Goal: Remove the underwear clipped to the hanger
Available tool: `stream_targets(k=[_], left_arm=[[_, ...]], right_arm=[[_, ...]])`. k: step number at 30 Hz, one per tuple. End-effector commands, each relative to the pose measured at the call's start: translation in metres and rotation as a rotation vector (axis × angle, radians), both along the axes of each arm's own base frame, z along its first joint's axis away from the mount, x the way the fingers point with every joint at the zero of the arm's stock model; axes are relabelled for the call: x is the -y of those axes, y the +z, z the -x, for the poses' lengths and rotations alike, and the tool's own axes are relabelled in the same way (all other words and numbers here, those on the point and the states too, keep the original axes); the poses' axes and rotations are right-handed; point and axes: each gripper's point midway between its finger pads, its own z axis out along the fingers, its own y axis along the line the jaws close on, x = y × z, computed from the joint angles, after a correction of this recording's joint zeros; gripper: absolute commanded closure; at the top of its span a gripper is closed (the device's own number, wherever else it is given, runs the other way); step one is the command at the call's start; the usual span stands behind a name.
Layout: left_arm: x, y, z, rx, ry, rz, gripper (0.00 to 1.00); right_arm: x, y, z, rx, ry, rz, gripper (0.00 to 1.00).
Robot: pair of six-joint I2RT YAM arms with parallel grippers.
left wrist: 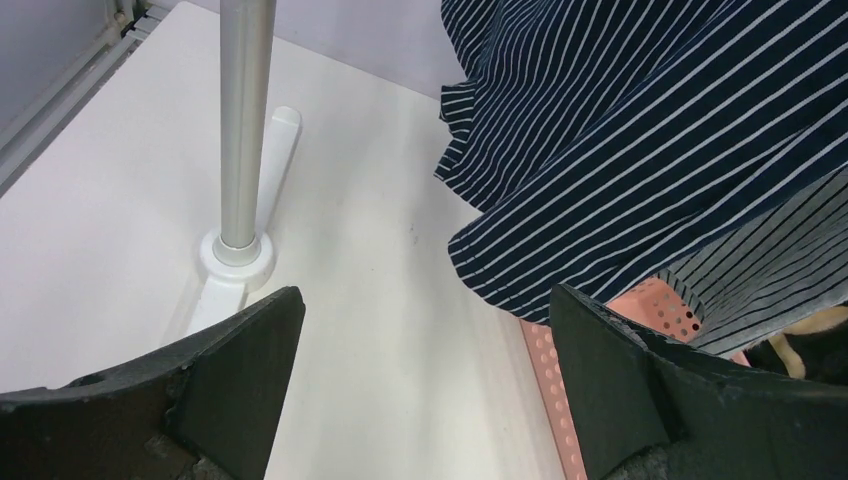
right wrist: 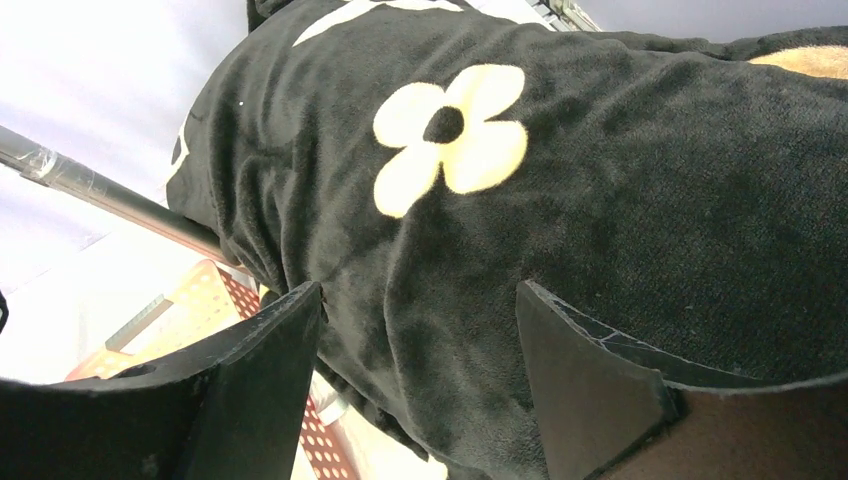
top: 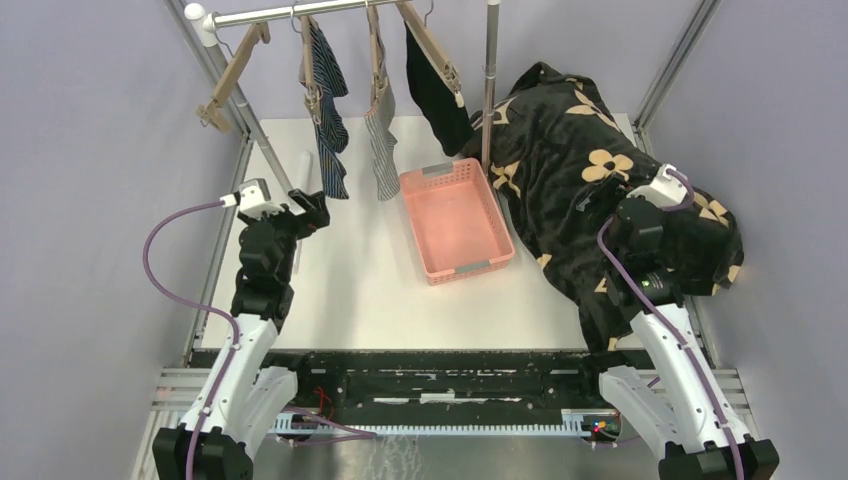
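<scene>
Underwear hangs clipped to hangers at the frame's top centre, just above the basket, probably its drop spot. Left gripper, wide open and empty, aims at the navy pair. Right gripper, open and empty, hovers over the blanket.

The navy striped shorts are thin woven cloth, smooth and matt; the grey striped shorts look like the same light weave, and the black shorts are plain matt cloth. The blanket is thick plush with a soft, fleecy nap that catches a faint sheen. The hangers are pale bare wood. The rail and the upright pole are brushed metal with a dull shine, and the pole's foot is smooth white plastic. The basket is pink perforated plastic. The desk is white, smooth and matt. The jaws are matt black with rough, chipped edges.
</scene>
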Motion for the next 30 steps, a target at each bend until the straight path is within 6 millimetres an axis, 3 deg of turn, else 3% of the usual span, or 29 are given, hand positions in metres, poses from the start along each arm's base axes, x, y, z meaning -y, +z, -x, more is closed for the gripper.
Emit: stream_targets(k=[1, 7, 17, 24, 30], left_arm=[[-0.003, 0.009, 0.0, 0.03, 0.009, -0.017, 0.01], [0.013, 0.016, 0.0, 0.038, -0.082, -0.017, 0.01], [0.074, 0.055, 0.004, 0.135, -0.371, -0.078, 0.01], [0.118, 0.045, -0.012, 0.004, -0.305, -0.24, 0.01], [0.127, 0.07, -0.018, 0.004, -0.241, -0.259, 0.01]], right_arm=[[0.003, 0.008, -0.002, 0.031, -0.022, -0.006, 0.2], [-0.002, 0.007, -0.006, 0.035, 0.001, -0.012, 0.19], [-0.009, 0.004, -0.013, 0.016, 0.035, -0.019, 0.17], [-0.012, 0.001, -0.016, -0.012, 0.047, -0.015, 0.18], [-0.008, 0.002, -0.014, -0.008, 0.029, -0.006, 0.17]])
